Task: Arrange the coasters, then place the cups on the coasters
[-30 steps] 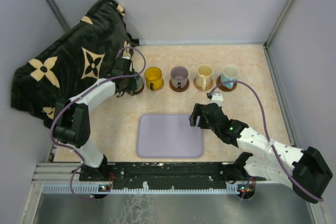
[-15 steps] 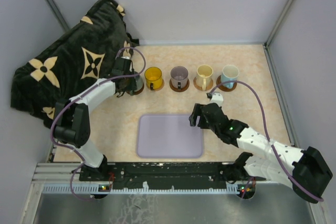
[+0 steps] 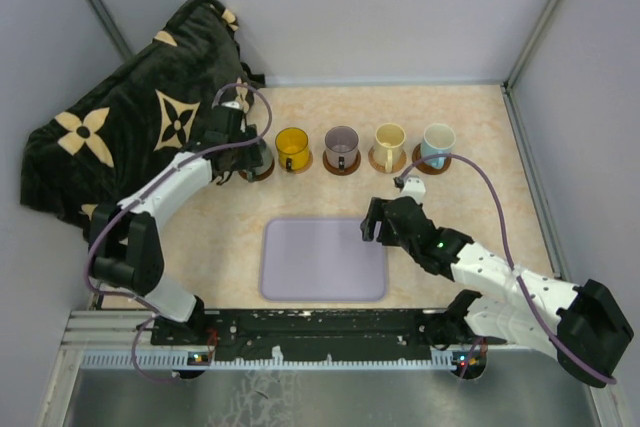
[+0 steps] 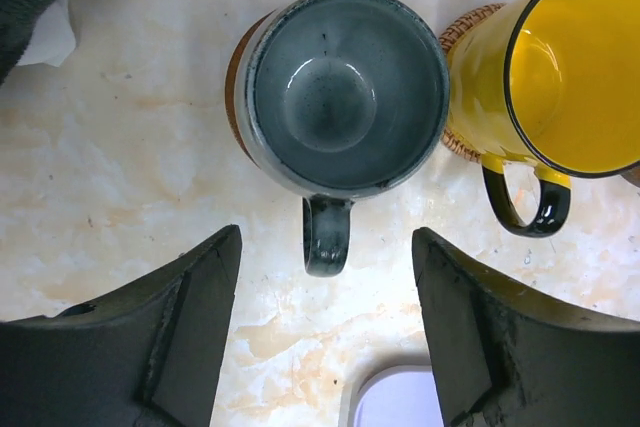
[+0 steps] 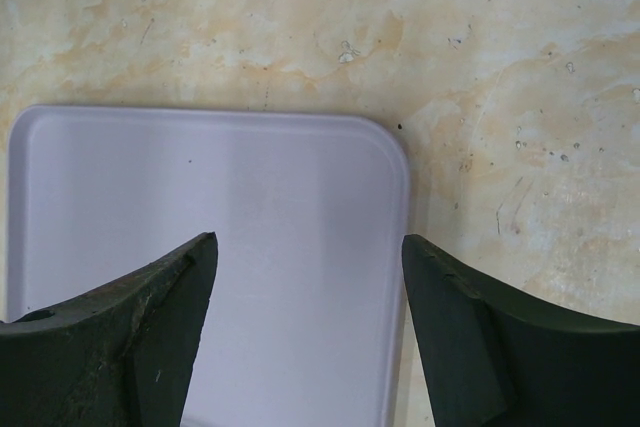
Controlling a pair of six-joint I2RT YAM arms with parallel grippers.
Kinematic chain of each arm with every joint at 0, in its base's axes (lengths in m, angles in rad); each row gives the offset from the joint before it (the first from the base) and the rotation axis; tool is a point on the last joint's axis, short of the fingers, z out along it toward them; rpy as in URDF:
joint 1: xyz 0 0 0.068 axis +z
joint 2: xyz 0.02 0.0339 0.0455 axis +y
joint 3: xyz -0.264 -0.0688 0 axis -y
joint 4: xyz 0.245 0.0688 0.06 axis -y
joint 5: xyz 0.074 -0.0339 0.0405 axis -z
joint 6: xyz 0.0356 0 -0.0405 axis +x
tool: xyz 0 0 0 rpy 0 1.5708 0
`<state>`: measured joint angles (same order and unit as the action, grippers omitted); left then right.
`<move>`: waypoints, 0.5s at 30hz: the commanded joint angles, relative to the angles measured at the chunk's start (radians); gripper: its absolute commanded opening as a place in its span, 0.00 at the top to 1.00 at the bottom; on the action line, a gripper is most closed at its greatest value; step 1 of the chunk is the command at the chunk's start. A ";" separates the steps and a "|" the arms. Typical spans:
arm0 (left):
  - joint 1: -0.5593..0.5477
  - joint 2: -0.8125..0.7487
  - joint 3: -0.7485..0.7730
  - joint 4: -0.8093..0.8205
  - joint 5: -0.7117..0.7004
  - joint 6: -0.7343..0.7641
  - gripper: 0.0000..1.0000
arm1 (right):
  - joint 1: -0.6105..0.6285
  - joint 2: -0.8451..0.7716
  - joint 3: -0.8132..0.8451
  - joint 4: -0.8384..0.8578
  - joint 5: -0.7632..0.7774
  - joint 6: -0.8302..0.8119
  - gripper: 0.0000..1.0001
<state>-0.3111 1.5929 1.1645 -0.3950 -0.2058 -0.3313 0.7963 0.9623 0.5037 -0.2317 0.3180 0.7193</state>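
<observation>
Left wrist: left hand [image 4: 325, 237] newly spread, clear of grey-green cup [image 4: 345, 92] on coaster [image 4: 235, 79]; right hand [image 5: 307, 243] spread, unmoved.

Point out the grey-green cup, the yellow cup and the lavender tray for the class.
grey-green cup [image 4: 345, 87]: left wrist view, inside bottom of the cup.
yellow cup [image 4: 585, 62]: left wrist view, inner wall.
lavender tray [image 5: 200, 207]: right wrist view, bare flat surface.

yellow cup [image 4: 575, 62]: cut by right edge | tray [image 5: 250, 197]: bottom cut off
</observation>
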 commanded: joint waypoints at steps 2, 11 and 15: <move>0.007 -0.100 -0.022 -0.028 -0.018 0.002 0.24 | 0.008 -0.035 0.035 -0.018 0.053 0.010 0.25; 0.008 -0.363 -0.156 -0.012 -0.100 0.007 0.16 | -0.126 -0.135 0.121 -0.211 0.207 -0.029 0.18; 0.022 -0.469 -0.208 -0.034 -0.131 0.019 0.11 | -0.280 -0.204 0.135 -0.254 0.193 -0.072 0.16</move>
<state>-0.3080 1.2030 0.9974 -0.4129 -0.2817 -0.3309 0.6346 0.8280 0.5797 -0.4210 0.4629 0.6910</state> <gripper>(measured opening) 0.865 0.829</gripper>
